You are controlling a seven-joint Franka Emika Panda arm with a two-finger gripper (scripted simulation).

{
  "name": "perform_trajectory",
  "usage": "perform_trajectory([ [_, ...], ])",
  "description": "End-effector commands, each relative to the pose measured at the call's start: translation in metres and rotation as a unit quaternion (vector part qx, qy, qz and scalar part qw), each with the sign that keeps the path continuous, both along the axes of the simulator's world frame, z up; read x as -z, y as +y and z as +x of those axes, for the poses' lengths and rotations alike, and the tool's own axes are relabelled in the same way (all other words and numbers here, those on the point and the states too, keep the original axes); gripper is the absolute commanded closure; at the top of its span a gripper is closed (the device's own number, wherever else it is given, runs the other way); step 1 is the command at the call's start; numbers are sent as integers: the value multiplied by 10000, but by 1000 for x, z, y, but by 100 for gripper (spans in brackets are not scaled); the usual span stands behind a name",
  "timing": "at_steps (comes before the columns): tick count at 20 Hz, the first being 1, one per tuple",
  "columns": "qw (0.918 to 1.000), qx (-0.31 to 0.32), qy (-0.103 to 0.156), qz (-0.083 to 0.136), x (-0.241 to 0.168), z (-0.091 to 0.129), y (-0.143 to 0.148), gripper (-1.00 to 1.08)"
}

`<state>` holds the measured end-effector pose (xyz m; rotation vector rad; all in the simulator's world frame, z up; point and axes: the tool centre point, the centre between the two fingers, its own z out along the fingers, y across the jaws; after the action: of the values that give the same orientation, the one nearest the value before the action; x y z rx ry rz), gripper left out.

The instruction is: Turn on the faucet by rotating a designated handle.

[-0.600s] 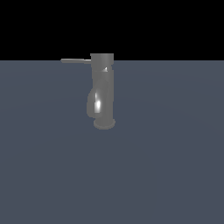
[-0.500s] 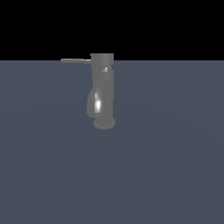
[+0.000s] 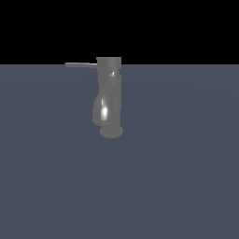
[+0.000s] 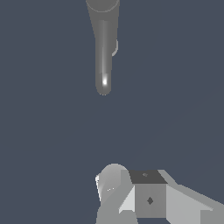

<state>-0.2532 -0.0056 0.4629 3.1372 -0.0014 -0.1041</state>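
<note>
A flat slate-blue floor (image 3: 177,186) runs back to a black void, and nothing else stands on it but the faucet (image 3: 110,98).

The claw (image 4: 131,197) shows only in the wrist view, as a pale blocky body with a rounded part beside it. Its fingertips cannot be made out, so whether it is spread or pressed together cannot be told. It holds nothing that can be seen, and it lies well apart from the faucet, with bare floor between. The exterior view shows no arm at all.

Out from the claw, the faucet stands upright on its round base flange, a bright glint on the spout bulge low on its front. The handle (image 3: 80,65) juts level from the top toward the exterior view's left, a thin straight bar. In the wrist view the long shiny shape (image 4: 104,48) may be faucet or handle; it is hard to say which.

The step in hand looks like the approach, with the handle untouched. Next the claw must close the gap, come alongside the bar near its free end, and push it sideways around the faucet's axis.
</note>
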Motion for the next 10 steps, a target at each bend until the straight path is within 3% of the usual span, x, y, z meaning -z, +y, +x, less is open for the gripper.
perform_trajectory([
  [1, 10000, 10, 0, 1, 0, 0, 0, 108],
  [10, 9995, 301, -11, -5, -1, 14, 3, 108],
])
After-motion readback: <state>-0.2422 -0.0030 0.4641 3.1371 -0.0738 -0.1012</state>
